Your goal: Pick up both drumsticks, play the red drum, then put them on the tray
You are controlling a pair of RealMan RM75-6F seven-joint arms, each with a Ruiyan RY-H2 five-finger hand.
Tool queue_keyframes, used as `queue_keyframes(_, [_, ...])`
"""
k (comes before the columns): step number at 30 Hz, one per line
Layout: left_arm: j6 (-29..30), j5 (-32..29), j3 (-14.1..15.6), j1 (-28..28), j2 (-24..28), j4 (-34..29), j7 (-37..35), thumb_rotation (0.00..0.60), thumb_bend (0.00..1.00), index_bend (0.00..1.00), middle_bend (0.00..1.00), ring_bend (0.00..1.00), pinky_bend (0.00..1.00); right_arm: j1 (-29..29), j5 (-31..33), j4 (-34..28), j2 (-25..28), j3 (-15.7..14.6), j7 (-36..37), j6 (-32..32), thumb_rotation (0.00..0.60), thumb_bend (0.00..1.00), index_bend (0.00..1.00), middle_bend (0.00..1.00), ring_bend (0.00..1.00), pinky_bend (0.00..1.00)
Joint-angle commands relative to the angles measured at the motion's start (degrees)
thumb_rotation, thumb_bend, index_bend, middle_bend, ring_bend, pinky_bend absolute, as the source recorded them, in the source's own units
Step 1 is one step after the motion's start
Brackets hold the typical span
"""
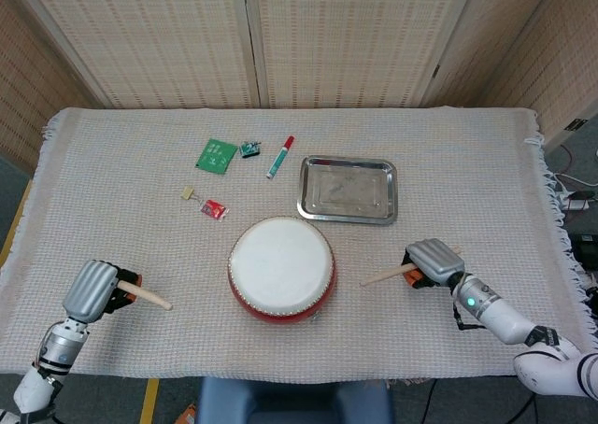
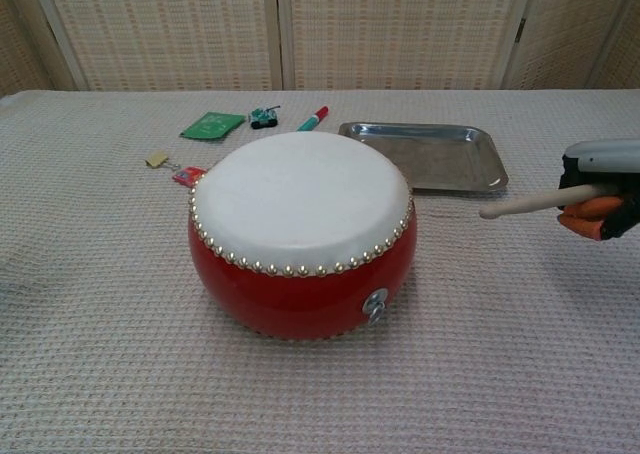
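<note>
The right robot hand (image 1: 432, 261) gripped a pale wooden drumstick (image 1: 387, 275) pointing at the round red drum with its white skin (image 1: 281, 268). The left robot hand (image 1: 94, 289) clutched the other wooden drumstick (image 1: 146, 296) near the desk's front edge. The rectangular steel tray (image 1: 348, 190) lay just behind the drum.

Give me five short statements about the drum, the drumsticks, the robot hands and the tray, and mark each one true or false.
1. The right robot hand holds a drumstick whose tip points toward the red drum. True.
2. That drumstick's tip rests on the drumhead. False: it is short of the drum, beside it.
3. The tray holds a drumstick. False: nothing lies in it.
4. The left robot hand holds a drumstick. True.
5. The marker lies in the tray. False: it lies on the cloth, left of the tray.
</note>
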Motion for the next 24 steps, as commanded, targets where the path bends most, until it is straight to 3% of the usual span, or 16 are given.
queue_keyframes(1, [-0.88, 0.8, -0.62, -1.48, 0.94, -1.34, 1.49, 0.6, 0.62, 1.0, 1.0, 1.0, 1.0, 4.77, 13.84, -10.49, 7.34, 3.49, -16.85, -2.85, 0.6, 0.87, 1.0, 1.0, 1.0, 1.0])
queue_keyframes(8, [-5.86, 1.0, -2.79, -6.56, 3.21, -6.11, 5.43, 0.6, 0.62, 1.0, 1.0, 1.0, 1.0, 10.01, 23.49, -11.5, 5.03, 7.29, -24.3, -2.95, 0.6, 0.87, 1.0, 1.0, 1.0, 1.0])
queue_keyframes(13, [-9.5, 0.37, -4.94, -10.47, 4.16, -9.57, 8.75, 0.6, 0.62, 1.0, 1.0, 1.0, 1.0, 15.34, 29.72, -8.8, 0.22, 9.13, -29.18, -3.89, 0.6, 0.87, 1.0, 1.0, 1.0, 1.0])
queue_keyframes(20, [-14.21, -1.05, -6.38, -14.41, 4.06, -11.23, 14.6, 0.6, 0.62, 1.0, 1.0, 1.0, 1.0, 20.78, 36.26, -5.11, -5.35, 9.53, -34.08, -3.71, 0.6, 0.87, 1.0, 1.0, 1.0, 1.0])
queue_keyframes(24, [-18.06, -3.75, -6.74, -16.11, 3.59, -11.69, 19.9, 0.6, 0.62, 1.0, 1.0, 1.0, 1.0, 22.01, 38.15, -5.58, -5.45, 9.75, -35.11, -2.69, 0.6, 0.87, 1.0, 1.0, 1.0, 1.0])
